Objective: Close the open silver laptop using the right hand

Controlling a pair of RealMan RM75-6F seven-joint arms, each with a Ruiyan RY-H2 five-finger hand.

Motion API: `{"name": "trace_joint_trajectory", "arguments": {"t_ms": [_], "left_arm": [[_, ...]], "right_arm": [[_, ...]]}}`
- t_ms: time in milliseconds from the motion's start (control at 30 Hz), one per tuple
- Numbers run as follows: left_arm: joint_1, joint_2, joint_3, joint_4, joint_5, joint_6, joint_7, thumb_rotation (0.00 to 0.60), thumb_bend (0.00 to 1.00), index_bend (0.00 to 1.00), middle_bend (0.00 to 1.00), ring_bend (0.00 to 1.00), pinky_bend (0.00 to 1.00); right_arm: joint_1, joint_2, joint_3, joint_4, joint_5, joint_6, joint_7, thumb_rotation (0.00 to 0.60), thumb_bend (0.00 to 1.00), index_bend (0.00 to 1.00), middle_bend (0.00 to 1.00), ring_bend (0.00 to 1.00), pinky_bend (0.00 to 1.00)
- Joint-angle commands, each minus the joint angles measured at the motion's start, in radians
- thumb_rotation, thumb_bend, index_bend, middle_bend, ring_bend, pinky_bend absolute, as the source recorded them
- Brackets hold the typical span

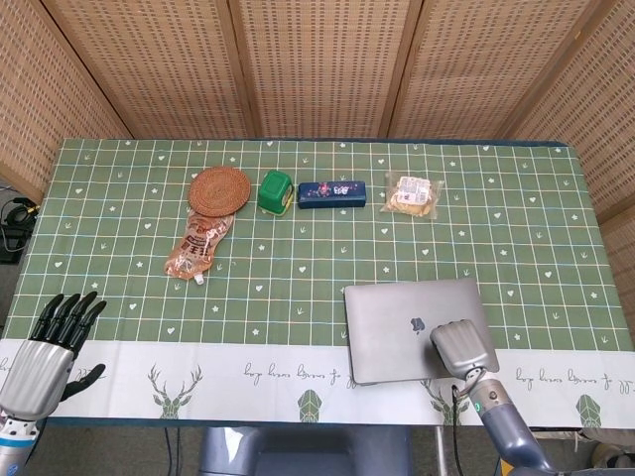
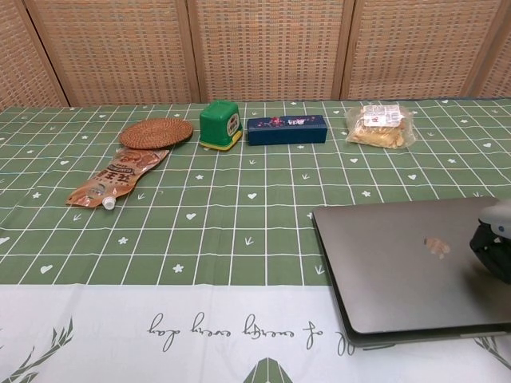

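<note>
Silver-backed left hand (image 1: 45, 355) with black fingers (image 1: 71, 315); grey right hand (image 1: 462, 349), blue-grey forearm.

Right hand (image 1: 462, 349) lies palm-down, fingers curled into a fist, pressing on the laptop (image 1: 407, 315) lid near its front right corner, forearm trailing off toward the near edge. Left hand (image 1: 52, 342) hovers far to the laptop's left, fingers extended and slightly spread, thumb out, holding nothing.
</note>
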Motion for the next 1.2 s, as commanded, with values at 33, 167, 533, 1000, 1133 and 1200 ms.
{"name": "trace_joint_trajectory", "arguments": {"t_ms": [33, 167, 533, 1000, 1133, 1200], "left_arm": [[0.000, 0.000, 0.000, 0.000, 0.000, -0.001, 0.001, 0.600, 0.17, 0.00, 0.00, 0.00, 0.00], [0.000, -0.002, 0.001, 0.000, 0.000, -0.001, 0.004, 0.600, 0.17, 0.00, 0.00, 0.00, 0.00], [0.004, 0.001, 0.001, 0.000, 0.007, 0.011, 0.002, 0.600, 0.17, 0.00, 0.00, 0.00, 0.00], [0.004, -0.008, -0.016, 0.012, -0.023, 0.009, -0.006, 0.600, 0.17, 0.00, 0.00, 0.00, 0.00], [0.003, -0.015, -0.022, 0.018, -0.035, 0.004, -0.006, 0.600, 0.17, 0.00, 0.00, 0.00, 0.00], [0.003, -0.019, -0.027, 0.022, -0.043, 0.004, -0.006, 0.600, 0.18, 0.00, 0.00, 0.00, 0.00]], "right_arm": [[-0.001, -0.005, -0.002, 0.006, -0.004, 0.001, 0.000, 0.600, 1.00, 0.68, 0.57, 0.50, 0.52], [-0.003, -0.010, -0.002, 0.012, -0.002, -0.003, 0.006, 0.600, 1.00, 0.68, 0.56, 0.49, 0.51], [-0.014, -0.015, -0.012, 0.008, -0.024, 0.008, 0.008, 0.600, 1.00, 0.67, 0.55, 0.48, 0.50], [-0.144, 0.061, 0.002, 0.127, -0.536, 0.198, 0.420, 0.600, 0.42, 0.22, 0.06, 0.03, 0.10], [-0.190, 0.054, 0.001, 0.218, -0.636, 0.278, 0.532, 0.600, 0.27, 0.09, 0.00, 0.00, 0.08], [-0.219, 0.046, 0.000, 0.278, -0.677, 0.321, 0.600, 0.600, 0.23, 0.03, 0.00, 0.00, 0.05]]}}
